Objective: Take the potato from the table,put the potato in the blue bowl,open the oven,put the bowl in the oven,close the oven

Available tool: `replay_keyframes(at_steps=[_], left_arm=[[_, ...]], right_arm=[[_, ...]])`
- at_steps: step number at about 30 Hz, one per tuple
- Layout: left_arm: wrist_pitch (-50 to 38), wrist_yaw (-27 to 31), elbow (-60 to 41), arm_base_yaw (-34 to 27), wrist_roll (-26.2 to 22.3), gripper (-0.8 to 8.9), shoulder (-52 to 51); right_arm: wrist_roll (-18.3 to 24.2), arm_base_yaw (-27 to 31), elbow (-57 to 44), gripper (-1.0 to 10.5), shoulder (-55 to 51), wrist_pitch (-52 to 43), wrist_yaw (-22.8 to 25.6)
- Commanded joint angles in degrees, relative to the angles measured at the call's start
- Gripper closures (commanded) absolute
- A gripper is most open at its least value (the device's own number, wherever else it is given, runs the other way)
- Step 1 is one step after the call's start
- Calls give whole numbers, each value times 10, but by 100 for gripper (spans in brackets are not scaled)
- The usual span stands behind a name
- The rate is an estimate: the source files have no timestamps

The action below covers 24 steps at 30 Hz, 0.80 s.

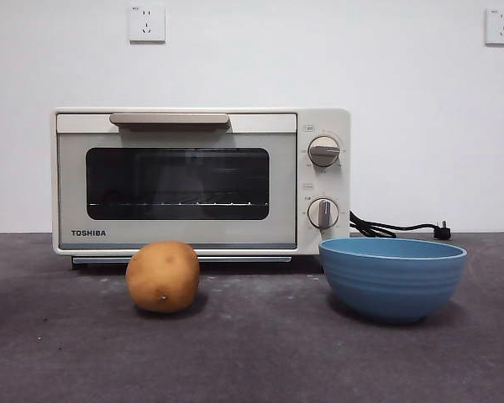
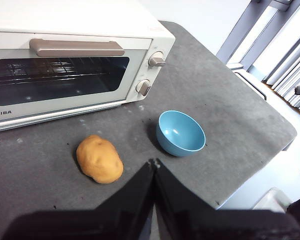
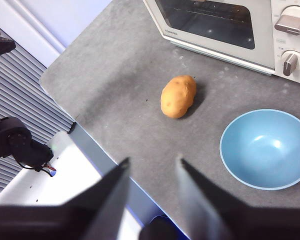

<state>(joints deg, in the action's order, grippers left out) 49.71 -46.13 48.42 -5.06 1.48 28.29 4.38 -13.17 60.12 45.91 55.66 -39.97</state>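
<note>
The golden-brown potato (image 1: 163,277) (image 2: 99,159) (image 3: 178,96) lies on the dark grey table (image 1: 252,353), in front of the oven's door. To its right stands the blue bowl (image 1: 392,277) (image 2: 180,132) (image 3: 266,148), upright with nothing in it. Behind both sits the cream Toshiba oven (image 1: 200,180) (image 2: 65,65) (image 3: 225,25) with its door closed. High above the table's near edge my left gripper (image 2: 154,162) hangs shut, holding nothing. My right gripper (image 3: 152,162) is open and also high, off the near table edge. Neither arm shows in the front view.
A black power cord and plug (image 1: 395,227) lie on the table right of the oven. Two wall sockets (image 1: 146,23) are on the white wall behind. The table edge (image 3: 85,125) runs close below my right gripper.
</note>
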Motion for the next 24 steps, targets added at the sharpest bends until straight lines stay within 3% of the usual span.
replay_keyframes(at_steps=[1,12,17,24], left_arm=[[-1,-4,-1,2,-7,821,-1],[-1,-4,-1,2,-7,821,-1],[-1,-4,-1,2,-7,821,-1],[-1,-4,-1,2,-7,821,-1]], right_arm=[[-5,-2,0,374,1,-3,-3],[-45,-24,1,378,20,-51,-5],[-74,-81,1,379,54,-103,5],[-113,-196,1,379,137,-198,90]])
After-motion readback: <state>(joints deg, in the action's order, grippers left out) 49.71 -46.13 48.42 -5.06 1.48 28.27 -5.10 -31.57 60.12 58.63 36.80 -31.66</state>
